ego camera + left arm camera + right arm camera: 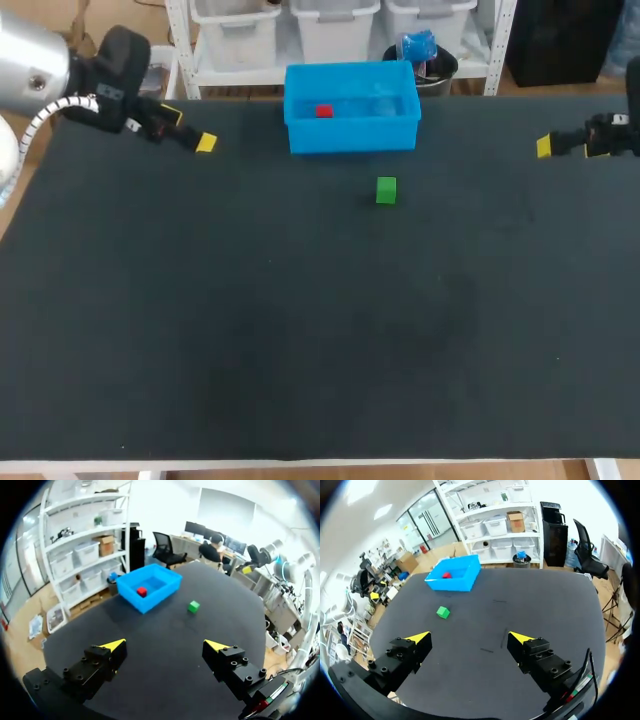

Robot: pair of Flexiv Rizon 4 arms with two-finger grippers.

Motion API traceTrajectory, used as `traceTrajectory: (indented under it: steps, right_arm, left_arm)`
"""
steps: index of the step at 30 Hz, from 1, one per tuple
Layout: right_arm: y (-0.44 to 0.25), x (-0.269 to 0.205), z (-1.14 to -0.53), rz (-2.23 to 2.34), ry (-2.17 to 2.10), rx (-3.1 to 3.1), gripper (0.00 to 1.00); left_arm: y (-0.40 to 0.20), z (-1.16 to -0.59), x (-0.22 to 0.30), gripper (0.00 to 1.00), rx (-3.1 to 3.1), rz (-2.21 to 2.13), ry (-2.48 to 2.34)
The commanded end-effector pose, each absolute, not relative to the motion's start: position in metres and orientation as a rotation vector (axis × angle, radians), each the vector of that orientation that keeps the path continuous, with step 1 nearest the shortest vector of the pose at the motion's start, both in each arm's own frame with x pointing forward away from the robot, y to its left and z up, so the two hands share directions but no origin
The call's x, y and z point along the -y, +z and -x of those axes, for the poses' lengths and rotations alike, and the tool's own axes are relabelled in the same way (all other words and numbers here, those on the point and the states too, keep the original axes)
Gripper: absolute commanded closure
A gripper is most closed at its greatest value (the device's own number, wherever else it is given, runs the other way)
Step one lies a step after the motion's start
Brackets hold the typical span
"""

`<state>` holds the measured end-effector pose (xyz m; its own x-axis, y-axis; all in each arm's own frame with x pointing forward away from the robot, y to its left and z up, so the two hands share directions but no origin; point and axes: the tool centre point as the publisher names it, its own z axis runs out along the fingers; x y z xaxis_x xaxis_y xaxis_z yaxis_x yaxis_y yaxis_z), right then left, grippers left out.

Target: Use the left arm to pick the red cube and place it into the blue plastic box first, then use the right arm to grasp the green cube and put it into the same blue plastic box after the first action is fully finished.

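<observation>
Green cube (386, 190) sits on the bench (300, 340) at upper centre of frame, just in front of the blue box (350, 137), not touching it. It has no long axis. Red cube (323, 111) lies inside the box, so step one looks done. Right end effector (468, 637) is at the far right edge, well apart, cube to its left. It is released and empty. Left end effector (165, 645), upper left, is also released and empty.

Right arm (612, 134): nearly all cut off by the head view's edge.
Left arm (30, 70): upper part cut off at the corner.
</observation>
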<state>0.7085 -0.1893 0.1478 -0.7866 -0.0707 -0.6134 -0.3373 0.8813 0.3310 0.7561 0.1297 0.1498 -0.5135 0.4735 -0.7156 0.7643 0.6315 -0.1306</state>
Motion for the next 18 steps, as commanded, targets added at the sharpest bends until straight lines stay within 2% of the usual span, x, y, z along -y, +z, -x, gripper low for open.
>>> traceTrajectory:
  steps: [1,14,18]
  right_arm:
    - [0.157,0.150,-0.728,0.267,0.330,-2.554,0.00]
    - [0.134,0.060,-0.728,0.260,0.233,-2.680,0.00]
    - [0.134,0.060,-0.728,0.260,0.233,-2.680,0.00]
  left_arm:
    - [0.149,-0.758,-0.130,0.00,-2.201,-0.967,-0.584]
    - [0.149,-0.758,-0.130,0.00,-2.201,-0.967,-0.584]
    - [0.149,-0.758,-0.130,0.00,-2.201,-0.967,-0.584]
